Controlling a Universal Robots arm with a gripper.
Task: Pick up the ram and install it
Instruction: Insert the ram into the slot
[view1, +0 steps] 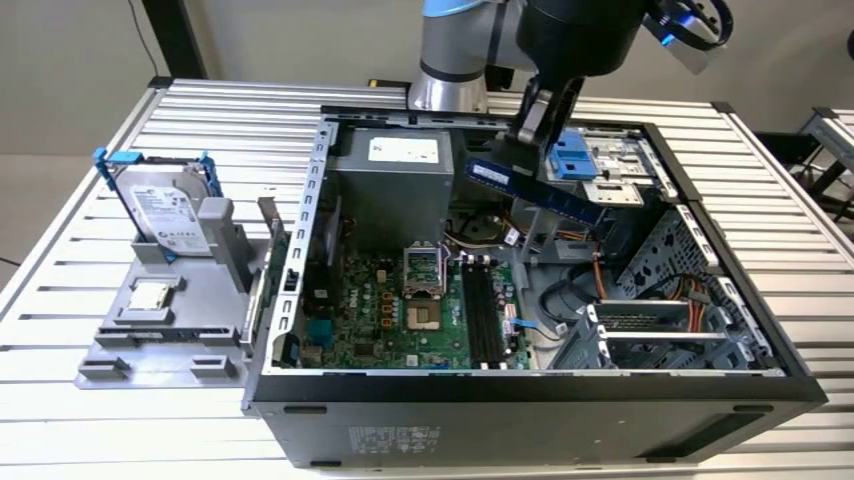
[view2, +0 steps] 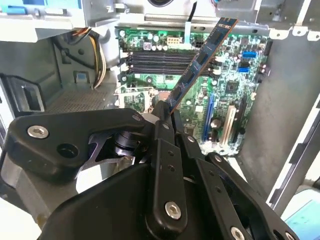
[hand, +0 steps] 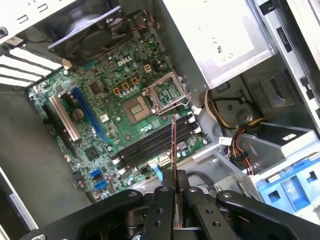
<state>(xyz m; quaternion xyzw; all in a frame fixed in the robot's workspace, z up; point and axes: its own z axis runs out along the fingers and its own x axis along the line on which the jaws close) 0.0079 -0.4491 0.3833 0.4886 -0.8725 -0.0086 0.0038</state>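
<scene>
Right, mid-carry: holding the ram (view1: 547, 195) near its middle in the gripper (view1: 531, 135), fingers (view2: 164, 131) closed tight on it, tilted in the air above the open case (view1: 534, 405) and well clear of the motherboard (view1: 387, 320). Picked up, not yet seated. By the look of it, needs its long edge squared to the dark memory slots (view1: 483, 315), then a straight press. Just beside those slots, an open processor socket (view1: 423, 270) and loose cables (hand: 222, 114) to avoid. Off on the stand (view1: 160, 345) outside: hard drive (view1: 167, 205), processor chip (view1: 150, 293).
</scene>
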